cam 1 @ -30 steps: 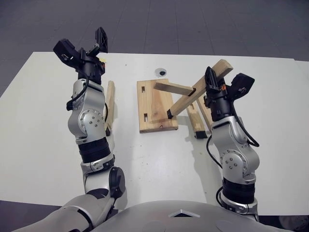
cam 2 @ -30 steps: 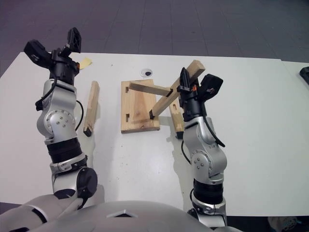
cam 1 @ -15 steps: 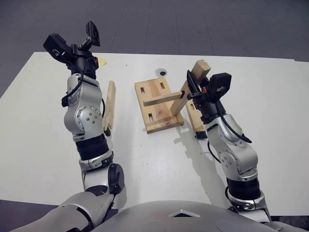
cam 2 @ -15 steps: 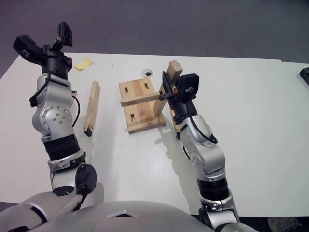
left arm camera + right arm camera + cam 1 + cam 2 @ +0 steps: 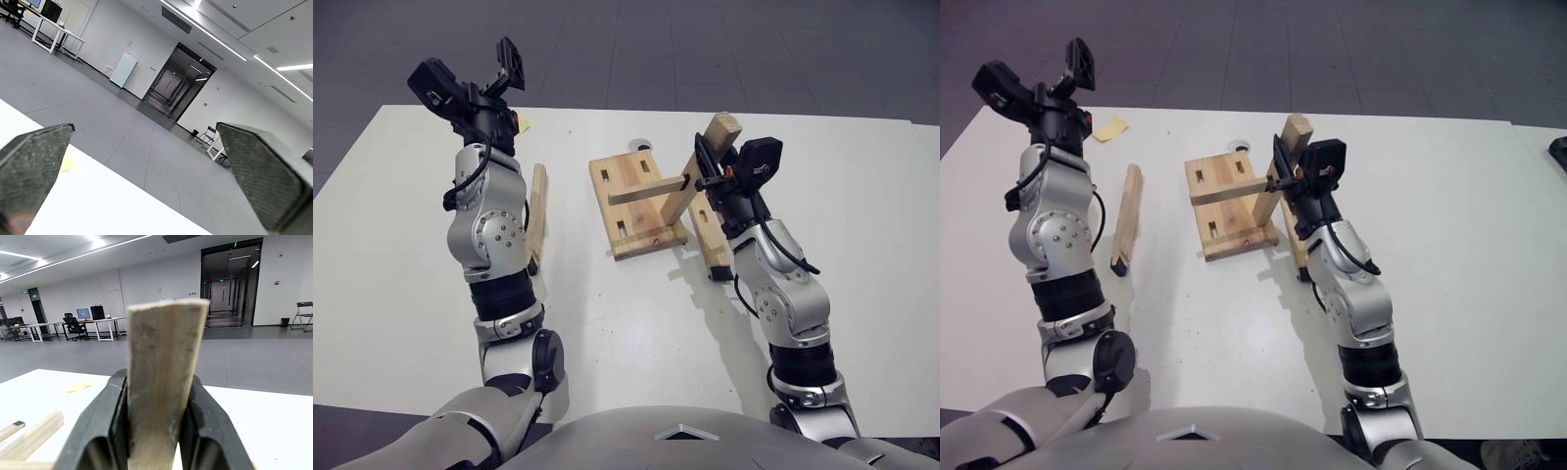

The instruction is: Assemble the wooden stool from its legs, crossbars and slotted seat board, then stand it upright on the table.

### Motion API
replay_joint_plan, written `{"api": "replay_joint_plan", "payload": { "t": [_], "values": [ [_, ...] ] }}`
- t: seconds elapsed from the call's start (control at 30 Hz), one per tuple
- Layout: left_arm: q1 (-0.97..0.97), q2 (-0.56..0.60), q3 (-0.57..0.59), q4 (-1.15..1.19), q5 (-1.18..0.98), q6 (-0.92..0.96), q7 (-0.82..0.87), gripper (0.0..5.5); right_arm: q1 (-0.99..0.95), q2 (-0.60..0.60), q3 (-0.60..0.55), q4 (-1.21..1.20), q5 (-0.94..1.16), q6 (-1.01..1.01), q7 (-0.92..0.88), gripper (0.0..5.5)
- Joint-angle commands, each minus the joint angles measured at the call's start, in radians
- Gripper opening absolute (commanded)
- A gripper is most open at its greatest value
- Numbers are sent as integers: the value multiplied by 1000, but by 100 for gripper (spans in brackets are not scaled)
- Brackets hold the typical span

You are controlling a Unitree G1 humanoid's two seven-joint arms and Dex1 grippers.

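Note:
My right gripper (image 5: 709,166) is shut on a wooden leg (image 5: 700,171) that stands steeply tilted, its lower end at the near right corner of the slotted seat board (image 5: 628,211). A crossbar (image 5: 644,189) joined to that leg juts left above the board. In the right wrist view the leg (image 5: 159,382) sits clamped between both fingers (image 5: 105,431). A second leg (image 5: 710,240) lies on the table just right of the board. A third leg (image 5: 536,211) lies to the left, beside my left arm. My left gripper (image 5: 470,83) is raised over the far left of the table, open and empty (image 5: 144,127).
The white table (image 5: 401,255) has free room on the near side and at both ends. A yellow note (image 5: 522,124) lies near the far edge behind the left gripper. A round cable hole (image 5: 638,145) sits just beyond the seat board.
My right gripper has swung the leg with its crossbar from a low slant to a steep tilt and shifted left. The seat board has turned on the table. The left gripper stayed raised and open.

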Motion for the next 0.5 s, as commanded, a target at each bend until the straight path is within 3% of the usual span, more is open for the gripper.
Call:
{"api": "replay_joint_plan", "payload": {
  "t": [0.03,0.13,0.23,0.5],
  "values": [
    [-18,-28,-32,22,18,-14,0,540,34,-9,-38,104,-50,45,-10,105],
    [-18,-43,-50,28,22,-18,-5,540,25,0,-43,117,-56,33,-9,105],
    [-19,-49,-55,33,28,-18,-15,540,20,17,-38,116,-63,25,-5,172],
    [-20,-51,-59,47,32,-23,-27,540,11,51,-45,116,-88,14,15,286]
  ]
}}
